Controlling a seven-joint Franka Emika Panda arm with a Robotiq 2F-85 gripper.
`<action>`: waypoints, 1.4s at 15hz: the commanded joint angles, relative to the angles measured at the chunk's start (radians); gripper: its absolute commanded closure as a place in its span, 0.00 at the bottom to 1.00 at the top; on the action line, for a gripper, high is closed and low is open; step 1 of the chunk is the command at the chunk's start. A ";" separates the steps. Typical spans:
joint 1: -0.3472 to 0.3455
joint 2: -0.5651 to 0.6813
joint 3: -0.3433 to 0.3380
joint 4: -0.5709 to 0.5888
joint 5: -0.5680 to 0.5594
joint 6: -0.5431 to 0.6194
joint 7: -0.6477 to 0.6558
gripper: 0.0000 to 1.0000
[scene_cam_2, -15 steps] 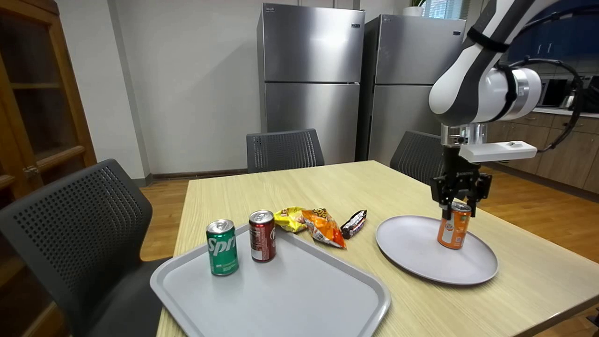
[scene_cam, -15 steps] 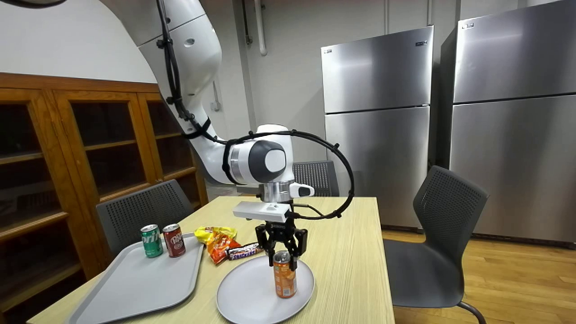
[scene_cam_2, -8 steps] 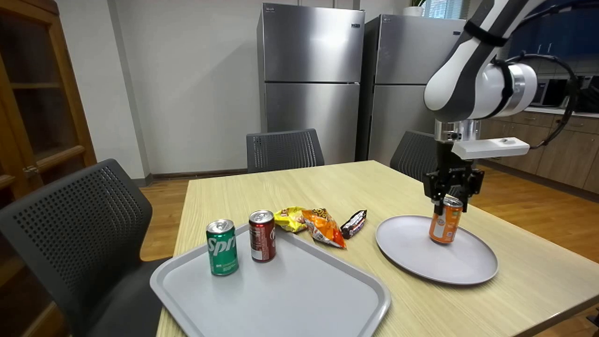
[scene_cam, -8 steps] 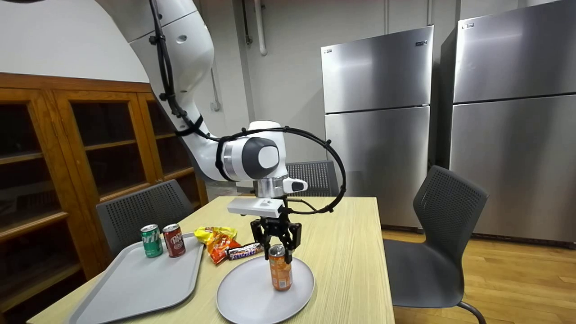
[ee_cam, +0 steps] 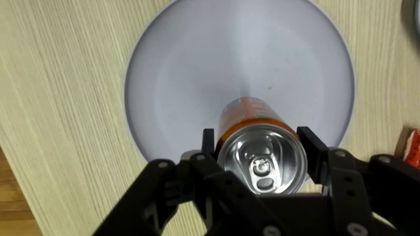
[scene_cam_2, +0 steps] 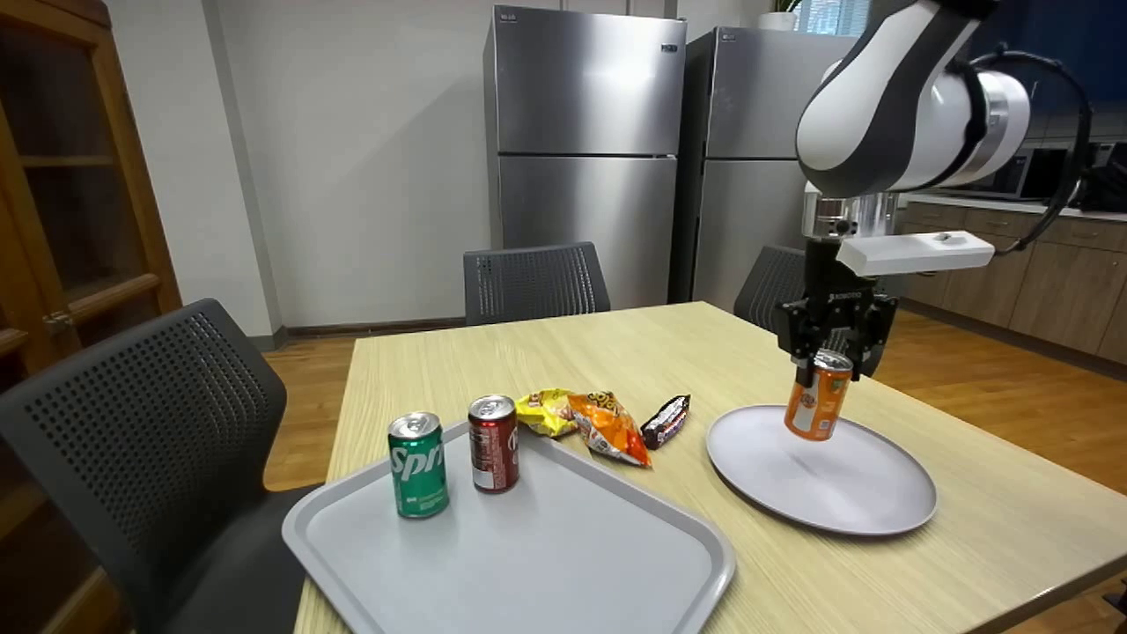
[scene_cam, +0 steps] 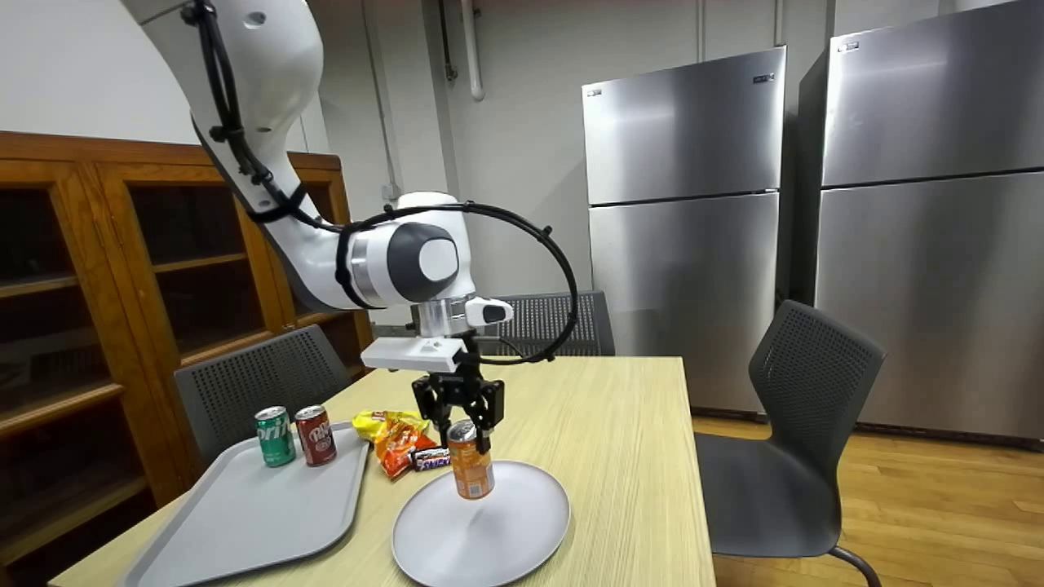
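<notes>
Two black fingers (ee_cam: 208, 141) are parted by only the width of an orange can (scene_cam_2: 819, 398), which is gripped between them near its top, one on each side. The can's silver lid (ee_cam: 262, 144) and pull tab (ee_cam: 262, 167) are shown from above in the wrist view, and in both exterior views the can is held close to upright, with a slight lean. It is positioned over a round grey plate (scene_cam_2: 863, 484), and its base appears to be raised just clear of it. Beside the plate, a wrapped chocolate bar (scene_cam: 431, 459) is laid on the pale wood surface (scene_cam: 620, 456); in an exterior view part of it is hidden behind the can. Next to the bar, an orange snack bag (scene_cam_2: 609, 429) and a yellow snack bag (scene_cam_2: 548, 412) are bunched together, close by the rim of a grey tray (scene_cam_2: 546, 555). On that tray a dark red can (scene_cam_2: 494, 445) and a green can (scene_cam_2: 419, 467) are stood upright near one edge, just beside each other but apart. Around the surface, dark grey chairs (scene_cam: 820, 383) are placed. Farther back, a wooden cabinet (scene_cam: 122, 269) with dark panes is seen to one side, and two steel refrigerators (scene_cam: 689, 130) are stood before a pale wall (scene_cam: 530, 139).
</notes>
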 commanded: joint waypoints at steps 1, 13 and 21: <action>0.026 -0.134 0.037 -0.102 -0.042 0.009 0.065 0.62; 0.122 -0.269 0.204 -0.193 -0.006 -0.015 0.022 0.62; 0.182 -0.246 0.253 -0.176 0.034 -0.006 -0.077 0.62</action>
